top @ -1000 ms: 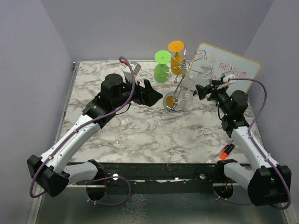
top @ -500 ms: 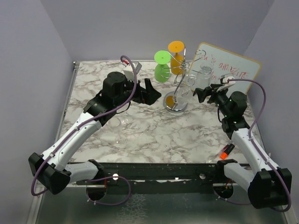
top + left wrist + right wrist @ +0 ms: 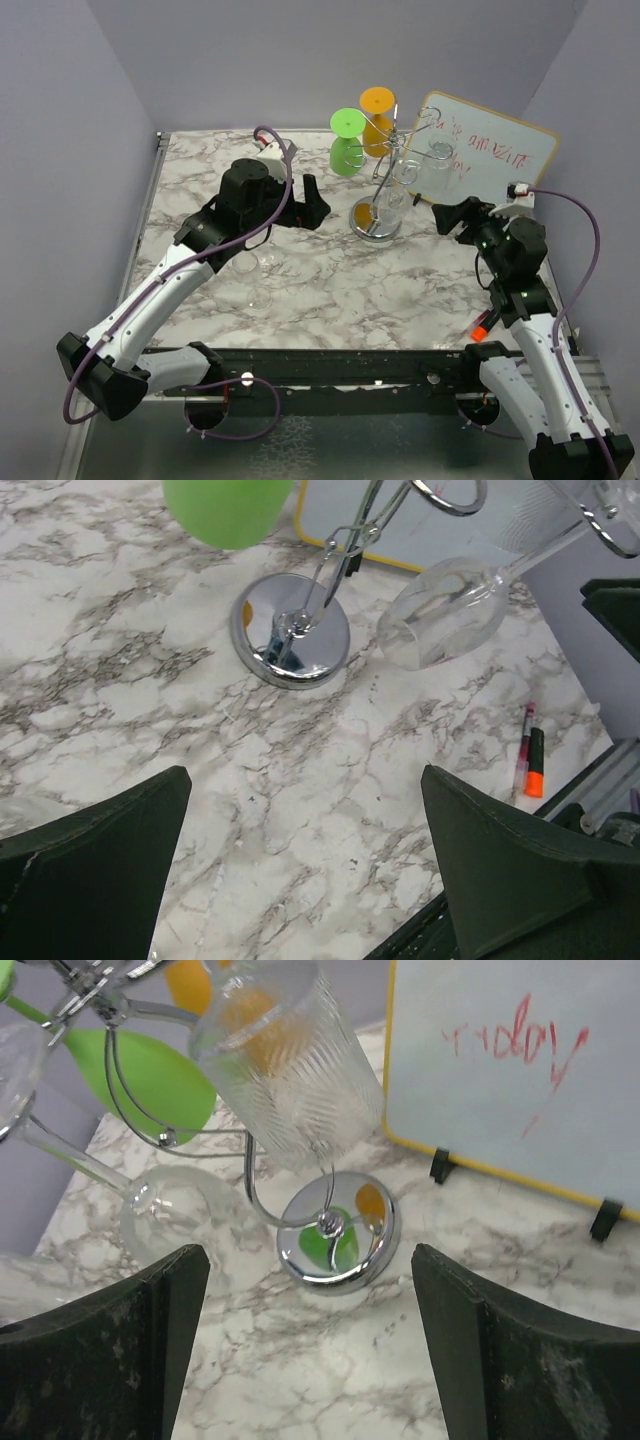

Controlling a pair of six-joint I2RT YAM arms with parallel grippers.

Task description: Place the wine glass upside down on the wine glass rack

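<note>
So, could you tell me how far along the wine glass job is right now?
Done, it seems: a ribbed wine glass hangs bowl-down from the chrome rack, next to a plain glass. In hand: nothing; the left gripper and right gripper are both open and apart from the rack. Left: perhaps only drawing the arms back; faint shapes on the table may be more glasses.

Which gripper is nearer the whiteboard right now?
Right. The right gripper is open, just in front of the whiteboard's lower left corner. The left gripper is on the other side of the rack, well left of the board.
</note>
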